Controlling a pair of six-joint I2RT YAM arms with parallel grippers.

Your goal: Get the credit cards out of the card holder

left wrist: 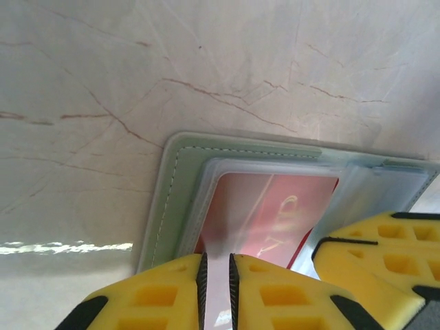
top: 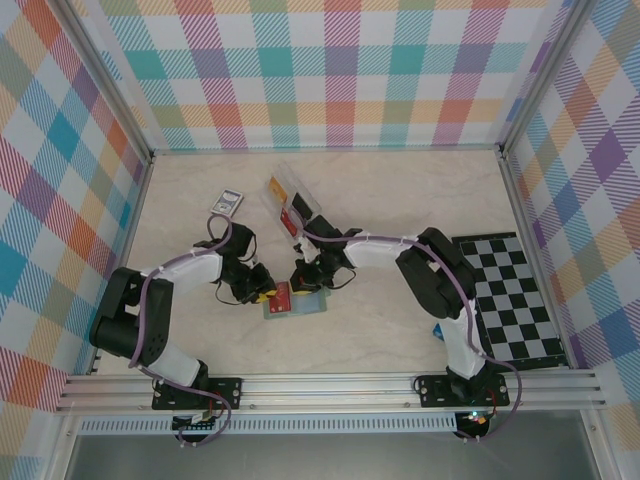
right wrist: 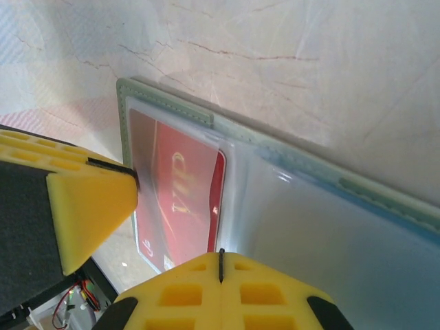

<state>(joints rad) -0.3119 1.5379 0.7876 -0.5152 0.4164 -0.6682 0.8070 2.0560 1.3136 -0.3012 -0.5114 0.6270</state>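
Card holder lies open on the desk, at centre between the two arms. A red card sits in its clear pocket. Left gripper is closed to a thin slit at the holder's edge; whether it pinches anything cannot be told. Right gripper is fully closed, over the clear inner sleeve.

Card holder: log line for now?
card holder open flat; red card in pocket; left gripper at its edge; right gripper shut on card holder
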